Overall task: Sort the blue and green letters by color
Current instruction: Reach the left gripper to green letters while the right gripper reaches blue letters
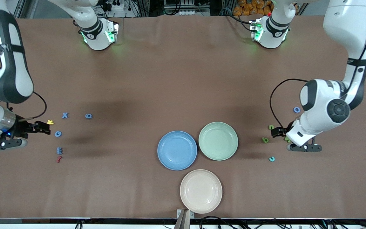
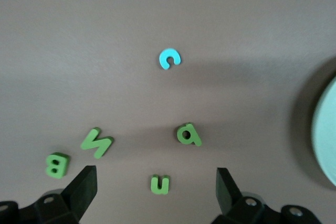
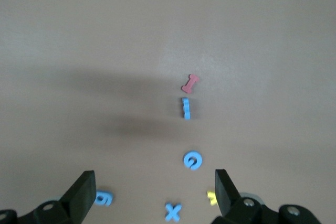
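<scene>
Nothing sorted yet: left gripper (image 2: 156, 182) spread wide over the small olive-green foam letters (image 2: 159, 184), right gripper (image 3: 152, 184) likewise over the medium-blue foam letters (image 3: 192, 161), plates (image 1: 218, 141) empty, first pick next.

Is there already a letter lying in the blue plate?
No: in the front view the round blue plate shows only its own bare inside, and the small blue foam letters lie on the table.

Brown table (image 1: 183, 79): letters (image 1: 64, 115), three plates (image 1: 177, 150).
</scene>
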Motion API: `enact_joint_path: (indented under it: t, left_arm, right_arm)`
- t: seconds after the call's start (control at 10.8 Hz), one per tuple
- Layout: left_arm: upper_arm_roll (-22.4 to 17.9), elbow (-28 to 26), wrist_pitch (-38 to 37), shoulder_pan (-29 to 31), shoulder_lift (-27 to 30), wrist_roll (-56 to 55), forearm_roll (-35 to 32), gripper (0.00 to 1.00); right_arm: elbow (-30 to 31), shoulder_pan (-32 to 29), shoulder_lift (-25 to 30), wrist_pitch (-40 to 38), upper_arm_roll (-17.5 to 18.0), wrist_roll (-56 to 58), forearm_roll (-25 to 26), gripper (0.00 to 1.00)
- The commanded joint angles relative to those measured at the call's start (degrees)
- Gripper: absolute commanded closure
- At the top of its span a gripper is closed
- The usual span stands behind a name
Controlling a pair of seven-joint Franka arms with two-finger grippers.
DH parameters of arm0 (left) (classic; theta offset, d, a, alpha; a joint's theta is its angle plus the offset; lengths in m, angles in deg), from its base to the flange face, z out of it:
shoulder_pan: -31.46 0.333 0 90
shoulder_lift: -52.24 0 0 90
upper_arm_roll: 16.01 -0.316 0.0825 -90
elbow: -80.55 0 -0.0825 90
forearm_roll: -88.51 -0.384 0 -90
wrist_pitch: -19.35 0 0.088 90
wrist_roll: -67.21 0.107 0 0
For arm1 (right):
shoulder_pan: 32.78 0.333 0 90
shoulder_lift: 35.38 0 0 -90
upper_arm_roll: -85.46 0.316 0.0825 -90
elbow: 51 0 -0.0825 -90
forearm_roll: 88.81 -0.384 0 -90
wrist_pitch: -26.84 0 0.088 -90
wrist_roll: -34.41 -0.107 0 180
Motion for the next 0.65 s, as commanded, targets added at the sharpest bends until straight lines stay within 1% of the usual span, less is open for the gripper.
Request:
enact_joint_path:
  t: [0.0, 0.09, 0.18, 0.37, 0.55]
  left_arm:
    - [-0.12, -8.11, 10.56, -0.74, 0.04, -2.16, -0.45, 0.00]
    - [-0.12, -10.48, 15.66, -1.18, -0.49, -2.86, -0.45, 0.00]
    - [-0.12, -11.73, 17.88, -1.18, -1.02, -2.96, -0.45, 0.00]
    - [-0.12, -13.66, 19.82, -1.53, -1.28, -2.96, -0.54, 0.00]
    - [-0.12, -16.21, 23.51, -1.80, -2.08, -2.96, -0.80, 0.00]
  right_arm:
    - [-2.60, -1.80, -7.54, 6.28, 0.72, 5.84, -0.12, 0.00]
    - [-3.74, -2.33, -9.92, 8.13, 0.72, 7.86, -0.47, 0.00]
    - [-5.84, -2.34, -12.64, 8.50, 0.72, 8.06, -0.21, 0.00]
    - [-9.36, -2.42, -17.83, 8.94, 0.72, 8.32, 0.14, 0.00]
    - [-9.64, -2.34, -20.30, 11.65, 0.72, 8.76, 0.32, 0.00]
